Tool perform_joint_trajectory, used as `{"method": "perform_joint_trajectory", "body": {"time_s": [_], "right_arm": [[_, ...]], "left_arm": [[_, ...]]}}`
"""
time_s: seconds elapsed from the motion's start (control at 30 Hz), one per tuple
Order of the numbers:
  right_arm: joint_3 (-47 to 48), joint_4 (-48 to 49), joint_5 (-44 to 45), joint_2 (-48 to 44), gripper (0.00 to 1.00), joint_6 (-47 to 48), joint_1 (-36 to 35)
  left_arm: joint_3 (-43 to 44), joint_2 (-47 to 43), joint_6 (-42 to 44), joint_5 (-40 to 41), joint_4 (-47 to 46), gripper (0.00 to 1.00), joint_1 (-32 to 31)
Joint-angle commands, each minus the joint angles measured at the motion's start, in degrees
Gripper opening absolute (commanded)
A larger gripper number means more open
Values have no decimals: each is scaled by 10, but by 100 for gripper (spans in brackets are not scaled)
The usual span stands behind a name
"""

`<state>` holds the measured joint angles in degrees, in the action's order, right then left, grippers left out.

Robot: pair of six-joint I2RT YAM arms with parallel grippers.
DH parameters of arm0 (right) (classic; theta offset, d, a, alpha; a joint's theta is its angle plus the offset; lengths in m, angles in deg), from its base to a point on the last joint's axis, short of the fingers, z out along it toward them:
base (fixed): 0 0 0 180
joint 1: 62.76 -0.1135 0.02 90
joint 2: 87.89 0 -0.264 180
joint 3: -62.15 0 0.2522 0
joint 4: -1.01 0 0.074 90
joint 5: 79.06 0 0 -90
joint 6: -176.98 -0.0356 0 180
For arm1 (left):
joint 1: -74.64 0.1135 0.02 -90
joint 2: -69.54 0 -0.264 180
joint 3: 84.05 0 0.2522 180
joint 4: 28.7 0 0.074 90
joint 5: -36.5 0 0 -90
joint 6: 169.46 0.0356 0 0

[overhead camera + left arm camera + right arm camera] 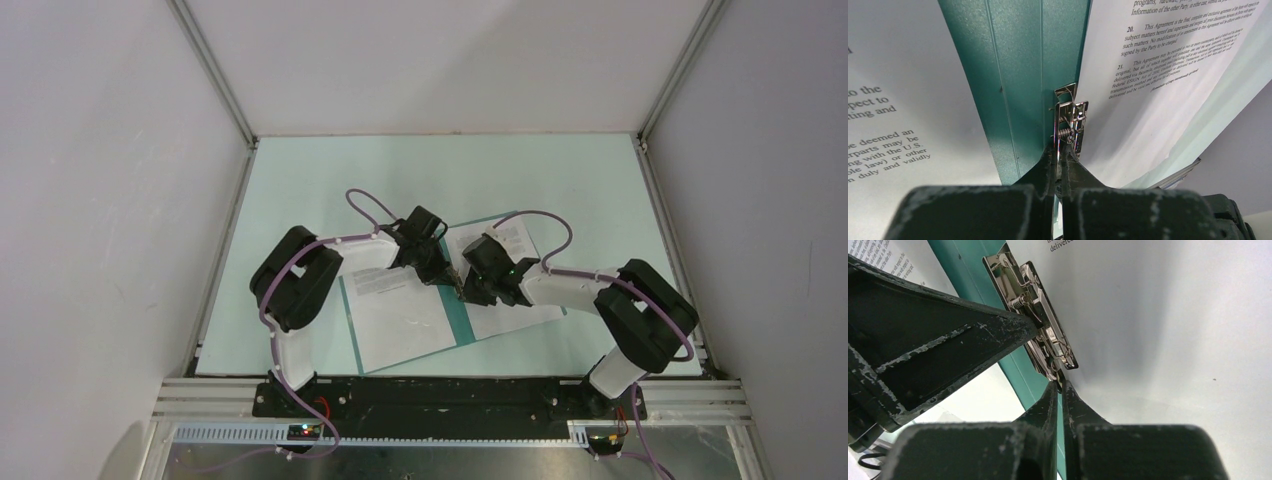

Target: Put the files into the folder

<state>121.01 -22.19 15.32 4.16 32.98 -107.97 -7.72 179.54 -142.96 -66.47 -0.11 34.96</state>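
Now, likely fastening step: left hand [1060, 150] and right hand [1060, 387] both pinched narrow, tips on folder [1013, 75] clip [1070, 117]; next needs lever raised, files [1158, 100] tucked under.

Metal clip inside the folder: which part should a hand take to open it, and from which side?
Probably the upturned lever at the end of the metal clip, pinched from above along the folder spine. The clip lies flat and narrow between the sheets; only that lever stands clear of them.

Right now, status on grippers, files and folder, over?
Left gripper shut on metal clip; right gripper shut, tips at one end of clip. Files flat, one each side of spine of open folder. No obstruction seen.
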Motion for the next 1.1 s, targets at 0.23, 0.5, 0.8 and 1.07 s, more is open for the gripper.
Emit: {"method": "perform_joint_trajectory", "body": {"time_s": [0.23,0.5,0.8,1.07], "right_arm": [[-23,-47,39,42,0,27,-12],[24,7,-80,27,0,59,-31],[28,22,-125,19,0,52,-29],[28,43,-160,1,0,41,-12]], "left_arm": [[-56,81,9,101,98,0,-4],[-56,77,-18,111,97,0,-5],[-47,73,-18,117,97,0,-5],[-41,63,-10,123,98,0,-4]]}}
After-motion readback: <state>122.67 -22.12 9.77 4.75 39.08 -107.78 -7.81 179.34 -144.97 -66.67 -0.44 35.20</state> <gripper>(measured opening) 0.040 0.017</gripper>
